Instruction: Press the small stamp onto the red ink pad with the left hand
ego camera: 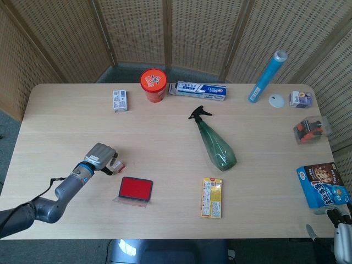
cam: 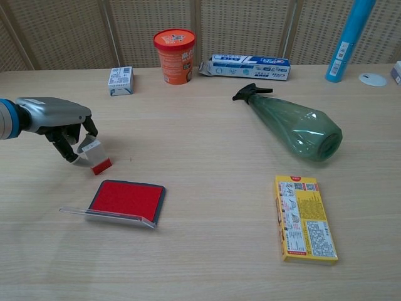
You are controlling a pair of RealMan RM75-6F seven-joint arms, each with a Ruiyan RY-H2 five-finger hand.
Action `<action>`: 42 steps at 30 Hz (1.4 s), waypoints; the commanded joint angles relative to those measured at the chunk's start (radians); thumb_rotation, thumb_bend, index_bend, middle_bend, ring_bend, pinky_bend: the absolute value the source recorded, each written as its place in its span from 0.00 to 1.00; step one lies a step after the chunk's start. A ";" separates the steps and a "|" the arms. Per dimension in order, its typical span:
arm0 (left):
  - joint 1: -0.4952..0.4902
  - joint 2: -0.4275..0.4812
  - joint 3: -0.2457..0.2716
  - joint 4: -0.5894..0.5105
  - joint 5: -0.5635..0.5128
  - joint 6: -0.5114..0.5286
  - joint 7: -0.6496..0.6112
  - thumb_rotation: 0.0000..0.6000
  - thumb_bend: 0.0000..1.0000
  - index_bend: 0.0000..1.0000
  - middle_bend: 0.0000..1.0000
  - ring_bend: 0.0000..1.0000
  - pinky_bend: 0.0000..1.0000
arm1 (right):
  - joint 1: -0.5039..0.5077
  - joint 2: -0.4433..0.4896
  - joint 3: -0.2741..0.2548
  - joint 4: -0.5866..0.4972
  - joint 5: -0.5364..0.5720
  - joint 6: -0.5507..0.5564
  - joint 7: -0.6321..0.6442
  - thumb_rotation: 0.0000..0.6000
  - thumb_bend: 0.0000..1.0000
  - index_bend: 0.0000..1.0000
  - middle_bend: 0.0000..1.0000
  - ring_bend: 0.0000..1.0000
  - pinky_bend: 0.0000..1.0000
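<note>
The right hand (ego camera: 342,242) shows only partly at the head view's bottom right corner, cut by the frame, its fingers unreadable. The chest view crops the blue tube (cam: 348,39) at the top edge and the left arm at the left edge. The small stamp (cam: 94,155) is partly covered by the left hand (cam: 59,122).

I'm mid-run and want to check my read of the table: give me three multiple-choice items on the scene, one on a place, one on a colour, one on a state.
1. Where does the red ink pad lie?
A. beside the orange cup
B. near the front edge, just right of the left robot hand
C. under the spray bottle

2. What colour is the small stamp's lower end?
A. red
B. blue
C. green

3. How does the ink pad's lid stand?
A. shut
B. missing
C. open, lying flat in front

Answers: 1 B, the pad sits below and right of the hand; 2 A, the tip shows red; 3 C, the clear lid lies folded forward.
</note>
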 commanded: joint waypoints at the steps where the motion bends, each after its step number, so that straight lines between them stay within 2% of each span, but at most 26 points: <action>1: 0.003 0.012 0.005 -0.013 -0.005 0.003 0.005 0.79 0.22 0.63 1.00 1.00 1.00 | 0.000 0.000 0.000 0.000 -0.001 0.000 0.000 0.99 0.24 0.45 0.40 0.27 0.06; 7: 0.025 0.058 0.012 -0.071 0.011 0.040 -0.003 0.79 0.22 0.63 1.00 1.00 1.00 | 0.003 -0.003 -0.001 0.004 -0.002 -0.003 0.002 0.99 0.24 0.45 0.40 0.27 0.06; 13: 0.081 0.152 0.030 -0.192 0.090 0.126 -0.052 0.79 0.22 0.63 1.00 1.00 1.00 | 0.008 -0.001 -0.001 0.004 -0.011 -0.003 0.002 0.99 0.24 0.45 0.40 0.27 0.06; 21: 0.229 0.314 0.089 -0.388 0.262 0.333 -0.180 0.78 0.21 0.63 1.00 1.00 1.00 | 0.017 0.017 -0.004 -0.009 -0.018 -0.012 -0.018 0.99 0.24 0.45 0.40 0.27 0.06; 27: 0.375 0.379 0.141 -0.455 0.392 0.548 -0.255 0.77 0.21 0.63 1.00 1.00 1.00 | 0.036 0.028 -0.003 -0.027 -0.039 -0.021 -0.037 0.99 0.24 0.45 0.40 0.27 0.06; 31: 0.482 0.390 0.166 -0.472 0.457 0.704 -0.299 0.77 0.21 0.63 1.00 0.98 0.93 | 0.051 0.036 -0.005 -0.037 -0.058 -0.028 -0.045 0.98 0.24 0.45 0.40 0.27 0.06; 36: 0.610 0.366 0.180 -0.460 0.502 0.880 -0.324 0.78 0.21 0.63 0.99 0.88 0.82 | 0.066 0.053 -0.010 -0.054 -0.076 -0.037 -0.054 0.99 0.24 0.45 0.40 0.27 0.07; 39: 0.676 0.353 0.196 -0.442 0.525 0.950 -0.326 0.78 0.21 0.62 0.94 0.81 0.75 | 0.074 0.066 -0.012 -0.066 -0.083 -0.044 -0.059 0.99 0.24 0.45 0.40 0.27 0.08; 42: 0.726 0.343 0.207 -0.429 0.535 0.990 -0.321 0.78 0.21 0.62 0.92 0.79 0.71 | 0.081 0.073 -0.012 -0.075 -0.088 -0.046 -0.062 0.99 0.24 0.45 0.40 0.27 0.08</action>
